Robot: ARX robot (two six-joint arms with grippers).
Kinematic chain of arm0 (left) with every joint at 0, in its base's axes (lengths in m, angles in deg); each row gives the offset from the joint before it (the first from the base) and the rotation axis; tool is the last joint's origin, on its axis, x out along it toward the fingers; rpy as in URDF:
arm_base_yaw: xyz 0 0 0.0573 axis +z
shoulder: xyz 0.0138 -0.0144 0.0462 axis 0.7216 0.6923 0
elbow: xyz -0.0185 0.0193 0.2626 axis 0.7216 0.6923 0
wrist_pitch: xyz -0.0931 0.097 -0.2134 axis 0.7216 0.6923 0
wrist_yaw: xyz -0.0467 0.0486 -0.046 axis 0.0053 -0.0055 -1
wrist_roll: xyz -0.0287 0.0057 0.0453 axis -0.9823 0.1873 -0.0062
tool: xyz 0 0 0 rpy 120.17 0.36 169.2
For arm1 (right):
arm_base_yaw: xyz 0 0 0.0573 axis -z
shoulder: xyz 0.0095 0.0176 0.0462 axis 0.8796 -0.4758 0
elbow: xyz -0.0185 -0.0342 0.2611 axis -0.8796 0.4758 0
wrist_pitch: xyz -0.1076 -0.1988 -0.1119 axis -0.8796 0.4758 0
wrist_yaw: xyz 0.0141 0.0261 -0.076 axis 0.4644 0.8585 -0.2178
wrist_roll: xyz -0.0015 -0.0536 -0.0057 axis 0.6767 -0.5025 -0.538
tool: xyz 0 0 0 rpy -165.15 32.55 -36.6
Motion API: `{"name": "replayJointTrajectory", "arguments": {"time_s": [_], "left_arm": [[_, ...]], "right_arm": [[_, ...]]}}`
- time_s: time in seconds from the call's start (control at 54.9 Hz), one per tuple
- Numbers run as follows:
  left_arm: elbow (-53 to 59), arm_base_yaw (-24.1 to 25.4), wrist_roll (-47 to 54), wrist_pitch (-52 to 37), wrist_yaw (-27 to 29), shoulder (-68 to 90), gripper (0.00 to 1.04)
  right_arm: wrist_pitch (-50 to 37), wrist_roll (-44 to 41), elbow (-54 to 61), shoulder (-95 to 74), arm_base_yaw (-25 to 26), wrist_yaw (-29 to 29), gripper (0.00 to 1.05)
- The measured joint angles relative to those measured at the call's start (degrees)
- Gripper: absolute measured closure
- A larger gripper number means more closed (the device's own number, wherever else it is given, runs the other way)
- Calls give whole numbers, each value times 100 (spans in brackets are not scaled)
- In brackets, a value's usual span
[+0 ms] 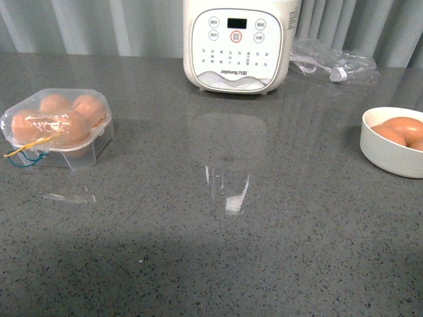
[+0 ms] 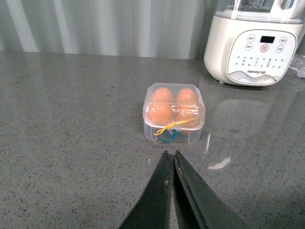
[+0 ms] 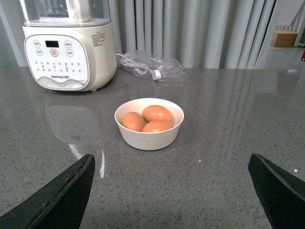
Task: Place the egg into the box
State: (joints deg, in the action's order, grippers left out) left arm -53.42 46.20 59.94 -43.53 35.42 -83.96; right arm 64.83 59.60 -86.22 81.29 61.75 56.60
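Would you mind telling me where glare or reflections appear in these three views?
Front view: the appliance mirrors on the glossy counter. Left wrist view: the box lid glints over its eggs. Right wrist view: a pale streak beside the bowl.

White Joyoung cooker (image 1: 240, 45) at the counter's (image 1: 198, 231) back edge, crumpled clear plastic bag (image 1: 334, 63) beside it, grey curtain (image 3: 200, 28) behind

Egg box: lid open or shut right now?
Shut. The clear lid sits down over the box, four eggs visible beneath it, band looped at its front.

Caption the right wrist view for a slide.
Open right gripper facing a white bowl of three brown eggs on the grey counter.
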Motion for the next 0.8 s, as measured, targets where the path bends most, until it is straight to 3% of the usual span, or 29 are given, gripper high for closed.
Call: {"name": "replayJointTrajectory", "arguments": {"time_s": [0.273, 0.455, 0.801], "left_arm": [[0, 0, 0, 0, 0, 0, 46], [0, 0, 2, 0, 0, 0, 5], [0, 0, 2, 0, 0, 0, 7]], "right_arm": [[0, 0, 0, 0, 0, 0, 7], [-2, 0, 0, 0, 0, 0, 7], [-2, 2, 0, 0, 0, 0, 7]]}}
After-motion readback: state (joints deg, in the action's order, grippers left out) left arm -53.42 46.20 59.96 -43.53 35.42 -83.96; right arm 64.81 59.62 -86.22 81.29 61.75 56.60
